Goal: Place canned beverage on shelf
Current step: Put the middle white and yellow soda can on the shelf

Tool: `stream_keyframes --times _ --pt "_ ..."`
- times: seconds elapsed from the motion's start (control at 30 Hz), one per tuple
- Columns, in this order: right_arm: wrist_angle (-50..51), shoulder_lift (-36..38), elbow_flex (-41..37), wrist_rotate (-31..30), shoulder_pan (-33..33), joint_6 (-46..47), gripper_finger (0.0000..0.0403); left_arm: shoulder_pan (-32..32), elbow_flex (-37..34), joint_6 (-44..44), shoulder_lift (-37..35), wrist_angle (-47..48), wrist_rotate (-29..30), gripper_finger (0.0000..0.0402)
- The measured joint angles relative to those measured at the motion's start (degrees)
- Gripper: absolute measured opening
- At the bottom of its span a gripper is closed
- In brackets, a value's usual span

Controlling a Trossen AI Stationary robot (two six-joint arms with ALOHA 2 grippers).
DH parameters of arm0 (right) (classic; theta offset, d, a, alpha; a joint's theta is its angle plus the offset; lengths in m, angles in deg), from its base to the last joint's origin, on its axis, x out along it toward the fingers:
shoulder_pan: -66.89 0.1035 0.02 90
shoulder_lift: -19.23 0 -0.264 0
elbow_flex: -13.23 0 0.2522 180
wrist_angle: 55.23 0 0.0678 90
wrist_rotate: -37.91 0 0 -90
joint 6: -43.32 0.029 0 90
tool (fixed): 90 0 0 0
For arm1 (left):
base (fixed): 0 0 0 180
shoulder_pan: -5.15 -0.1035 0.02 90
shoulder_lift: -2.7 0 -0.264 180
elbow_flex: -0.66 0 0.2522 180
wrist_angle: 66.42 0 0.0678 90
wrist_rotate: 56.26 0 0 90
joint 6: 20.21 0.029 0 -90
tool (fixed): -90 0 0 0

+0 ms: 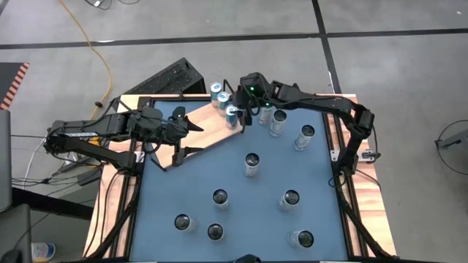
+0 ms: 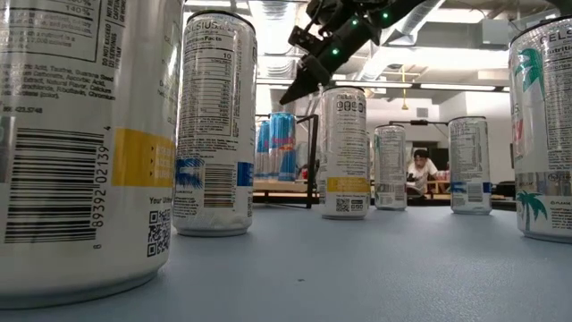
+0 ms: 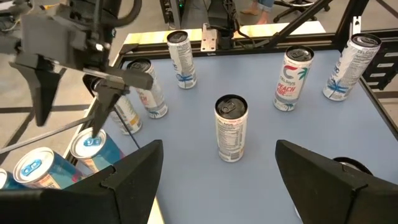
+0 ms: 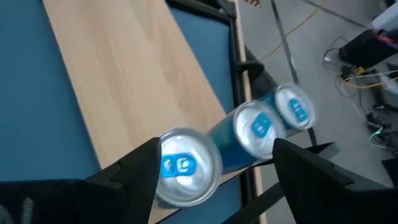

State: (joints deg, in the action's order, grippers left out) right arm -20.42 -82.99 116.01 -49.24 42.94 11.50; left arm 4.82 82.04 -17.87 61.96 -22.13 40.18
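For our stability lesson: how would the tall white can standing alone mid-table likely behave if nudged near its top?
The white can is tall, slim and upright, so it would probably tip rather than slide. Once down, its round body would likely roll on the smooth blue tabletop.

A: In the low view, the tall white can with the barcode and yellow band (image 2: 85, 143) at the far left is cut off by the left and top edges, and the white can with the teal palm print (image 2: 542, 134) is cut off at the right edge.

B: In the left wrist view, the blue-topped silver can (image 3: 34, 171) at lower left is half hidden behind the left gripper's dark finger (image 3: 121, 183), and a dark round can top (image 3: 348, 167) at lower right barely shows past the other finger.
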Motion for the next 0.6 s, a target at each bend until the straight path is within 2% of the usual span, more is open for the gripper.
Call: stream_keyframes --times 0.1,0.2,0.3,0.4,0.53,0.6 --pt "-0.4 0.0 0.0 -1.0 0.3 -1.5 0.0295 0.0 0.0 0.0 0.0 0.0 0.0 0.0297" --pt "-2.1 0.0 0.0 -4.7 0.4 -3.4 0.0295 0.0 0.0 0.1 0.0 0.0 0.1 0.0297" --pt "-4.9 0.0 0.0 -6.3 0.2 -4.0 0.0295 0.0 0.0 1.3 0.0 0.0 2.0 0.0297" --pt "-7.9 0.0 0.0 -8.0 0.3 -1.4 0.0295 0.0 -0.9 1.2 0.0 -1.8 9.6 0.0297" --pt "-6.2 0.5 -0.1 -10.6 1.2 0.7 0.0295 -1.8 -6.1 1.5 0.0 -6.6 25.7 0.0297" --pt "-4.0 1.5 -0.1 -11.2 2.2 0.5 0.0295 -4.4 -9.1 1.5 0.0 -9.8 27.7 0.0296"
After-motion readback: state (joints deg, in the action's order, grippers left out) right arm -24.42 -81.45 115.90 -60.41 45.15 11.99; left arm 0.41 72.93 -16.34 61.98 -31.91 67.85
